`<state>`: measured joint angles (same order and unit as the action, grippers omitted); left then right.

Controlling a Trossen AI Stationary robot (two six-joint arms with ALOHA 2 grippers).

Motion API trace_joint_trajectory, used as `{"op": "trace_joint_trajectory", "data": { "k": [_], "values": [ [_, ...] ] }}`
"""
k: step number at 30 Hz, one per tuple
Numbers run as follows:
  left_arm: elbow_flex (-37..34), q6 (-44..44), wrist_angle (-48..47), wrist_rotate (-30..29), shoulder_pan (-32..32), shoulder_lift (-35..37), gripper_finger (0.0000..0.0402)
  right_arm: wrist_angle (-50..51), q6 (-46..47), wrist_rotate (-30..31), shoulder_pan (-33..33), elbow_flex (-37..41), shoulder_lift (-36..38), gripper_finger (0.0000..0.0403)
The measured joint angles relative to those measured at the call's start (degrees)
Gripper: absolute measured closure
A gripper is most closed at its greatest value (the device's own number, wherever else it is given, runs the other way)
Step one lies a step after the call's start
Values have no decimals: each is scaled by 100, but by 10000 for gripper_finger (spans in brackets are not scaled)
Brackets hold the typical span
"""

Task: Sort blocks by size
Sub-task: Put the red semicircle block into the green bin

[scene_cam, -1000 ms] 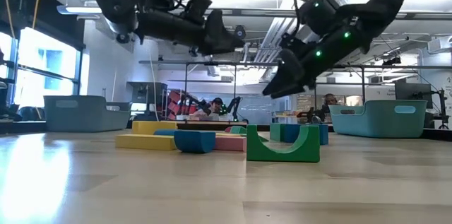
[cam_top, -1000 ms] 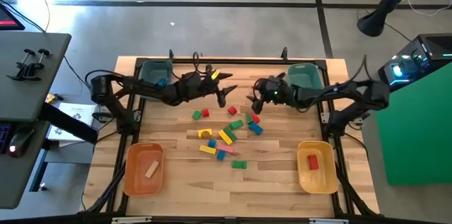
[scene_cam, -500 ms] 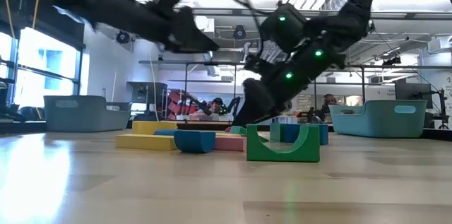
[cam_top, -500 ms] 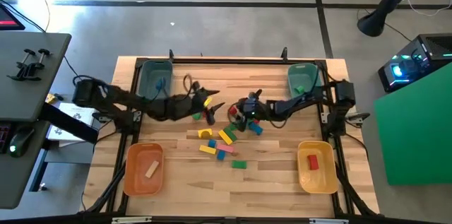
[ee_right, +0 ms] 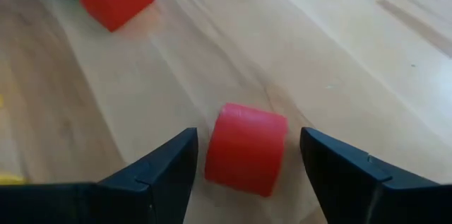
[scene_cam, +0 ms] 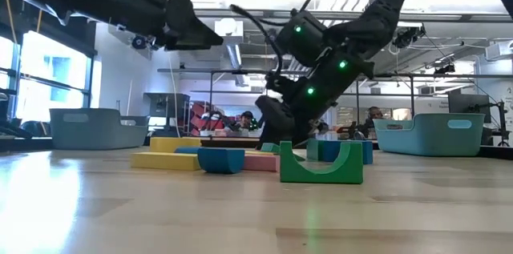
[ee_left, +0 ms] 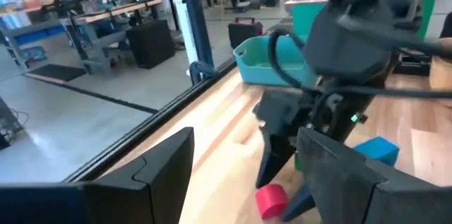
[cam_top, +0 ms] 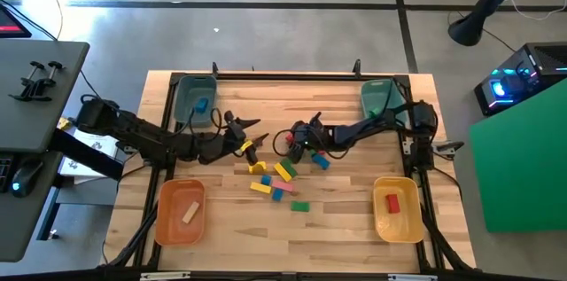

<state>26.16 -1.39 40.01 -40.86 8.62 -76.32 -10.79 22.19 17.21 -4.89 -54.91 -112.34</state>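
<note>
Wooden desk has four bins: left teal bin holds a blue block, left orange bin a wood bar, right yellow bin a red block. Loose blocks sit mid-desk. Right tool spread around a red cylinder; left tool spread nearby.

We're in a robotics lab or workshop, by the look of it: polished concrete floor, exposed ceiling ducts, long workbenches crowded with gear, more robot arms in the background, and what seems to be a person seated far off, though that's hazy.
</note>
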Motion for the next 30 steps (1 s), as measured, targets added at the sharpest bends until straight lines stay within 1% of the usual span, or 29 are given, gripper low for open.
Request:
{"op": "trace_joint_trajectory", "data": {
  "k": [3, 8, 13, 17, 20, 23, 24, 26, 30],
  "values": [
    [-1, 180, -44, 2, 35, -59, 165, 24, -16, 90, 0, -100, -140, 189],
    [1, 437, 18, 0, 95, -154, 165, -2, -99, 130, -42, -105, -209, 273],
    [1, 620, 19, 4, 190, -190, 165, 243, -458, 122, -68, -99, 2, 275],
    [1, 628, 3, 1, 294, -205, 165, 1063, -600, 385, -68, -81, 715, 275],
    [1, 625, 0, 0, 319, -205, 165, 2066, -607, 531, -95, -86, 1445, 275],
    [1, 625, 5, -10, 286, -225, 165, 3281, -458, 824, -253, -86, 2209, 275],
    [1, 623, -13, -10, 268, -242, 165, 3660, -379, 921, -354, -87, 2462, 275],
    [1, 627, 10, -14, 259, -296, 165, 4450, -259, 917, -665, -91, 2907, 275],
    [1, 627, 7, -15, 258, -438, 165, 5486, 58, 568, -1694, -22, 3482, 275]
  ]
}}
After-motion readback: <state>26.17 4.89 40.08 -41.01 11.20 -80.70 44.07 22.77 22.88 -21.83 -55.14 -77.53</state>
